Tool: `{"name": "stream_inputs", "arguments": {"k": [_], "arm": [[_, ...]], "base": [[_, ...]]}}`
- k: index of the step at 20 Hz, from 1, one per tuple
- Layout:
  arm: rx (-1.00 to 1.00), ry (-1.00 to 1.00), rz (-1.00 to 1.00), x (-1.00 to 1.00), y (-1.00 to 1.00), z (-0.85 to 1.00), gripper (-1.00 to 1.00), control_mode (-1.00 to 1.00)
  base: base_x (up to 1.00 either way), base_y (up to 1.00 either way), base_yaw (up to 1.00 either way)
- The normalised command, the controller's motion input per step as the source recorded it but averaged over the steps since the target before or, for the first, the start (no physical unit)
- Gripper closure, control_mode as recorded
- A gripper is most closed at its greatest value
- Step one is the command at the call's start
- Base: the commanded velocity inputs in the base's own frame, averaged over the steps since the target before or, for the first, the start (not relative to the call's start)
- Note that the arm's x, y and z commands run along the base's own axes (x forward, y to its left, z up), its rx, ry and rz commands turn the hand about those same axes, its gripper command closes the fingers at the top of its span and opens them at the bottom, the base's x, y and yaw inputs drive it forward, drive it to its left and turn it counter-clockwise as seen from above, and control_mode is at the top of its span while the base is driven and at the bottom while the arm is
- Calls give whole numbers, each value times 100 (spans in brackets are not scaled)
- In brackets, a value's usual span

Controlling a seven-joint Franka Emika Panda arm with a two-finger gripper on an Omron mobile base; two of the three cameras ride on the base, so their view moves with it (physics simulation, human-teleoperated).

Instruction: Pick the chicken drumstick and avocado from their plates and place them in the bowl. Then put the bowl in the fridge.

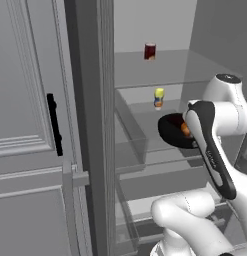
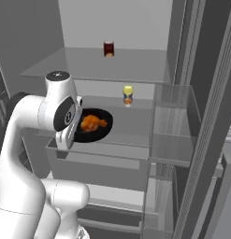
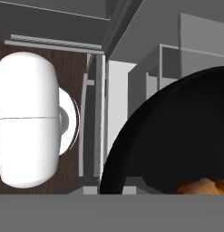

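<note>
Glossy black, the bowl (image 2: pixel 91 125) sits inside the open fridge (image 1: pixel 145 125), over the front part of a translucent glass shelf (image 2: pixel 131 121), right at the gripper. The gripper itself is hidden behind the white wrist in both base views, so the jaws cannot be seen directly; they read as partly open, and since the bowl's near rim lies just where the hand ends, I judge it is clamped on that rim. In the hand view the dark rim curves close across the camera, which fits a grasp on the bowl's edge.

The orange-brown chicken drumstick (image 2: pixel 93 123) lies inside the bowl, just beyond the gripper. The avocado cannot be made out; dark fruit against a dark bowl would be hard to tell, so whether it is in there stays uncertain.

Farther in from the gripper, a small yellow-capped bottle (image 2: pixel 128 95) stands on the same shelf, and a dark red can (image 2: pixel 108 48) stands on the shelf above. The fridge is open; the black handle (image 1: pixel 54 124) is on a closed cabinet door beside it.

As a judgement: the picking is done at least for the drumstick, and the bowl has reached the fridge. What is left appears to be settling it on the shelf, letting go and pulling the arm out clear of the bottle.
</note>
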Motion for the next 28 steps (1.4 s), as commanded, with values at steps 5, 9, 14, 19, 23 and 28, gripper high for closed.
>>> {"name": "stream_inputs", "arguments": {"k": [5,9,14,19,23,28], "arm": [[0,0,0,10,0,-5,100,-100],[0,0,0,56,-6,-43,100,-100],[0,-1,1,69,-18,-55,100,-100],[0,-7,4,53,-27,-61,100,-100],[0,-6,3,52,-15,-52,100,-100],[0,-2,0,66,-4,-18,100,-100]], "base": [[41,0,0],[0,0,0],[0,0,0],[0,0,0],[0,0,0],[0,0,0]]}}
